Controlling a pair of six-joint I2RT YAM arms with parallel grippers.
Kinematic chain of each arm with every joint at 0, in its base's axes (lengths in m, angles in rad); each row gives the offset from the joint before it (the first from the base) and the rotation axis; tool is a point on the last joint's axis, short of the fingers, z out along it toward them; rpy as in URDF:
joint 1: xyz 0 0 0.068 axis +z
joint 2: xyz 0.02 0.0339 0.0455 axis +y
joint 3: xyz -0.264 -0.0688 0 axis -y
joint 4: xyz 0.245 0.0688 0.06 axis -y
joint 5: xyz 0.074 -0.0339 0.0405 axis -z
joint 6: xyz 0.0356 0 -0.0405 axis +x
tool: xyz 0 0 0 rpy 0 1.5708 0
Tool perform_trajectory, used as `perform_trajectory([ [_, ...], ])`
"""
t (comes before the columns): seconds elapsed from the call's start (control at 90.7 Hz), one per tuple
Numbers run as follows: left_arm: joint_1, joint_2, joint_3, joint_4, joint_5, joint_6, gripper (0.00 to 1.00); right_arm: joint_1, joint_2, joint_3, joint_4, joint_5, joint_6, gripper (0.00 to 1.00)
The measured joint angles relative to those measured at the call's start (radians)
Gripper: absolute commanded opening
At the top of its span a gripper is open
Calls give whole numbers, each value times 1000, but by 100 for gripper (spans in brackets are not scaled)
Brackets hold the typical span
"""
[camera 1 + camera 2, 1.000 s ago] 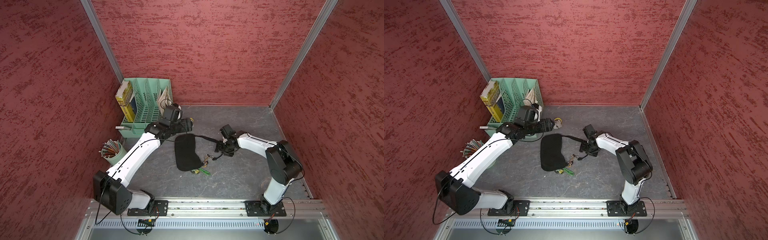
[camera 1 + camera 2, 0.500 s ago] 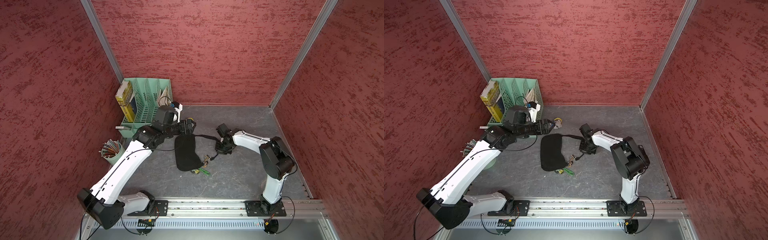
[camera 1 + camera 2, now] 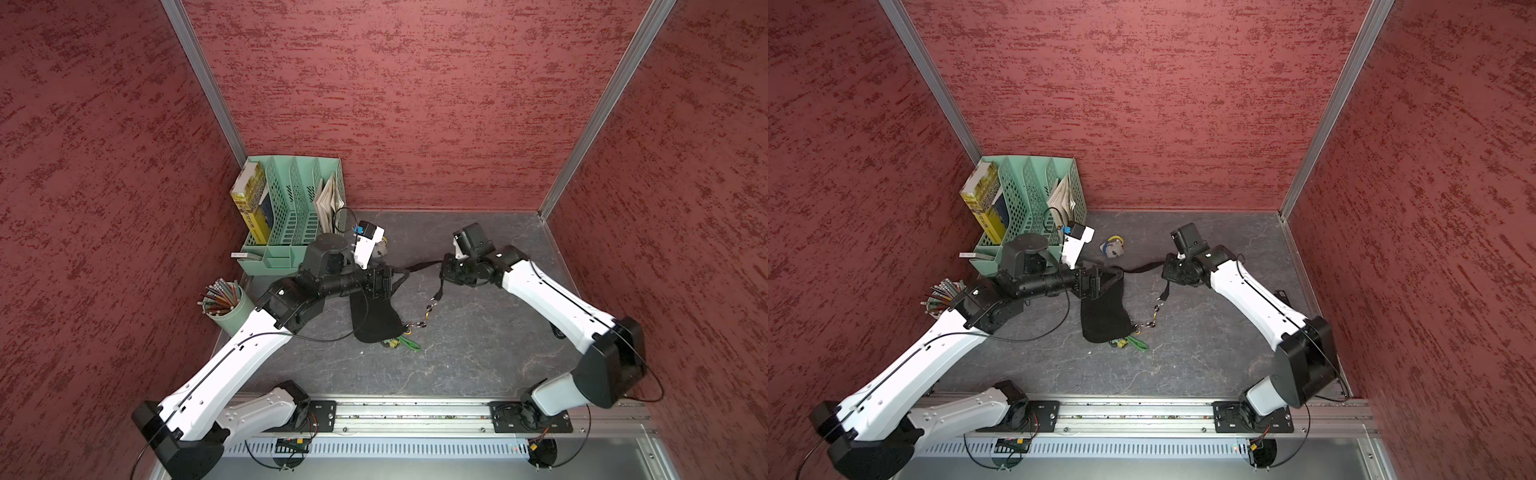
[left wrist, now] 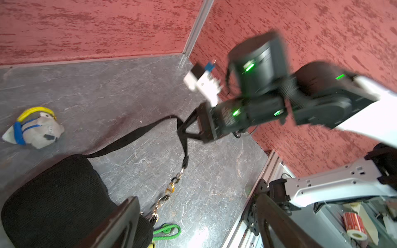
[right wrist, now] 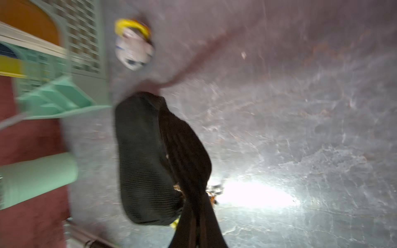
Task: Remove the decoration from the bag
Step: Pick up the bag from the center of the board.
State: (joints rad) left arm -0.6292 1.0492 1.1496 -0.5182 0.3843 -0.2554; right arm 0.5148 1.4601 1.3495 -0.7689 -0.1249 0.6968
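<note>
Pinches the black strap [image 4: 133,135] in the right gripper [image 4: 182,128], jaws fully closed on the webbing partway along, right of the bag. Holds that stretch lifted off the table [image 3: 478,332], with one run leading left to the far end of the bag [image 3: 374,316] and another dropping toward the near side to the chain of metal rings [image 3: 430,309]. Hovers the left gripper [image 3: 1106,280] well above the bag's far end, jaws spread wide and holding nothing.

Finds the bag itself lying flat at mid-table, long axis running far to near, near and right of the green organizer [image 3: 291,216]. Spots a small plush charm [image 3: 1113,247] on the table just beyond the bag's far end, apart from bag and strap alike. By the look of it, the decoration, already off. Notes a green cord [image 3: 1136,343] with a yellow bit at the bag's near tip, beside the rings; too small to tell whether clipped on or merely lying there.

Risks from here:
- Dragging the whole soft bag by any further pull on the strap, sliding it into the charm or over the green cord.
- Snagging an open left finger in the fabric or the strap on the way down or out.
- Tangling rings and cord under tension.
</note>
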Motion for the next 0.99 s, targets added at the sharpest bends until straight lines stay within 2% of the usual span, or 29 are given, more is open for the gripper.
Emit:
perform_trajectory([
  [0.187, -1, 34, -36, 95, 167, 66, 82, 0, -111, 76, -7, -50, -6, 0],
  [0.441, 1, 113, -132, 286, 334, 77, 82, 1, -135, 110, -18, -139, -1, 0],
  [0.815, -60, 249, -150, 434, 400, 75, 82, 2, -200, 191, -12, -239, 15, 0],
  [0.992, -73, 280, -189, 520, 424, 69, 77, 2, -200, 253, -15, -260, 18, 0],
])
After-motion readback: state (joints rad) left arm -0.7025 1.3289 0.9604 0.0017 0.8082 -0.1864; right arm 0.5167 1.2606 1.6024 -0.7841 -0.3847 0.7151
